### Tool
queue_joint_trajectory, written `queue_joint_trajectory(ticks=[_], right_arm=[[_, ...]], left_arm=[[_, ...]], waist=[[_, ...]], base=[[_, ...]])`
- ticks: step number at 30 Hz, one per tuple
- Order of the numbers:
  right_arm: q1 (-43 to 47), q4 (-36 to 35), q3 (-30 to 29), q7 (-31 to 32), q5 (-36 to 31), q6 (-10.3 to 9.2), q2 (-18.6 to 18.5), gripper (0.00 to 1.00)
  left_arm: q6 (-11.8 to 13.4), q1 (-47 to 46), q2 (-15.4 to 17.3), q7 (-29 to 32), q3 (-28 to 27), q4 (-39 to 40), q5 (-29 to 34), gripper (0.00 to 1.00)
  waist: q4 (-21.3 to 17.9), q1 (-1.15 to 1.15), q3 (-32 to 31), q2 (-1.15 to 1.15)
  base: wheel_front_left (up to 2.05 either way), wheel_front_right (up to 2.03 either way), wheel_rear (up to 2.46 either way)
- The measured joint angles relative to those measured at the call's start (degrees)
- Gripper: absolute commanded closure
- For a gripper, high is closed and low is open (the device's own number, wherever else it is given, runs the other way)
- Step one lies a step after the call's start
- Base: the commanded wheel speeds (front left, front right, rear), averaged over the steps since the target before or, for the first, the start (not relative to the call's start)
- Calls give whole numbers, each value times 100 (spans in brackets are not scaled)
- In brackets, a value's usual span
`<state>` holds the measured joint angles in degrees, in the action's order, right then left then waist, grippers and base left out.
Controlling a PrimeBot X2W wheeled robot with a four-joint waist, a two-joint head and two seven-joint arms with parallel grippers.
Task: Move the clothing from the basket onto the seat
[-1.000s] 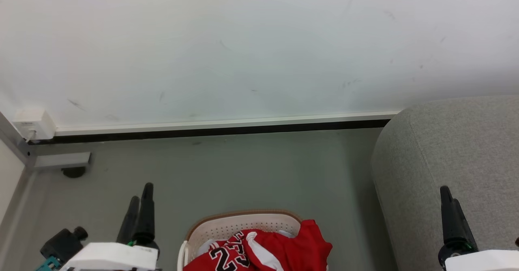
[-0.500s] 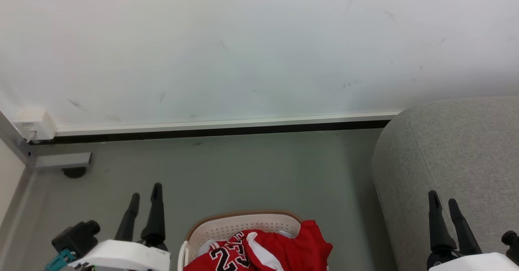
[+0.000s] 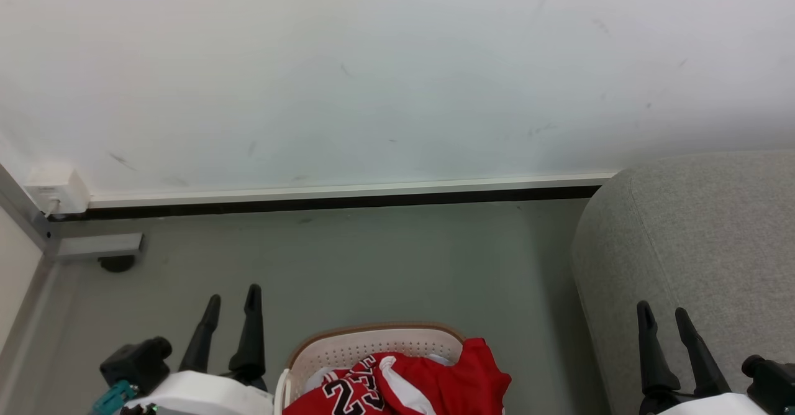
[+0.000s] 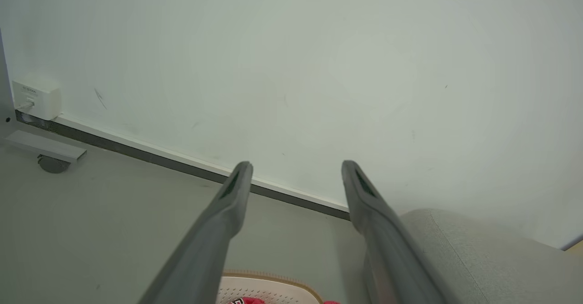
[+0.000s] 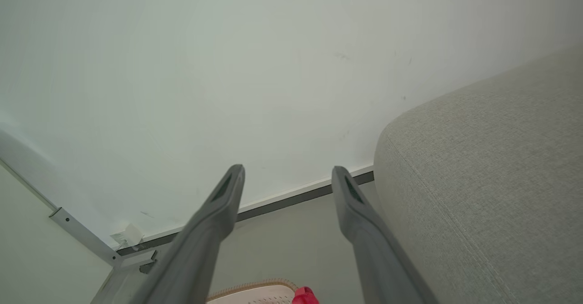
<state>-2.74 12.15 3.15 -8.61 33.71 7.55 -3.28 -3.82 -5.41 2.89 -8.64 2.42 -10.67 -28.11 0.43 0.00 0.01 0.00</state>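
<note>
Head view first: how do the left fingers (image 3: 250, 334) stand?
— Spread apart, nothing between them. They point up toward the wall (image 3: 372, 61), over the floor (image 3: 372, 259), just left of the basket (image 3: 372, 342) and not touching it.
And the right fingers (image 3: 649, 353)?
— Parted as well, and bare. They show against the rounded end of the sofa (image 3: 714, 228); whether they touch the fabric I cannot tell.
Do the wrist views agree?
— Yes. In each, the two grey fingers rise in an open V with wall and floor showing through the gap.
Where is the clothing?
— In the basket, at the bottom edge between the two arms. The red jersey (image 3: 459, 384) lies crumpled on top, its "23" facing up, and one red fold hangs over the right side of the brown rim.
Anything else in there?
— Some white cloth (image 3: 318, 376) beside the numerals, against the perforated wall; whether it is a separate garment I cannot tell.
And the sofa itself?
— Right of the basket, apart from it, with bare floor between. No clothing lies on the part that shows.
Beyond that?
— A pale skirting strip (image 3: 341, 190) along the wall's foot, and a small white box (image 3: 53, 190) in the left corner.
</note>
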Motion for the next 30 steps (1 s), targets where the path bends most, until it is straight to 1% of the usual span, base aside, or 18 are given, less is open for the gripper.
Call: queue_joint_trajectory(ticks=[16,30], right_arm=[[0,43,115,-208,-890,0,9,0],[4,-13,189,-391,-1410,0,12,0]], left_arm=[[32,-23,5,-219,31,-42,888,0],[-25,-47,0,-374,40,-81,1480,0]], waist=[[33,0,-9,0],[58,0,-11,0]], base=[[0,0,0],[0,0,0]])
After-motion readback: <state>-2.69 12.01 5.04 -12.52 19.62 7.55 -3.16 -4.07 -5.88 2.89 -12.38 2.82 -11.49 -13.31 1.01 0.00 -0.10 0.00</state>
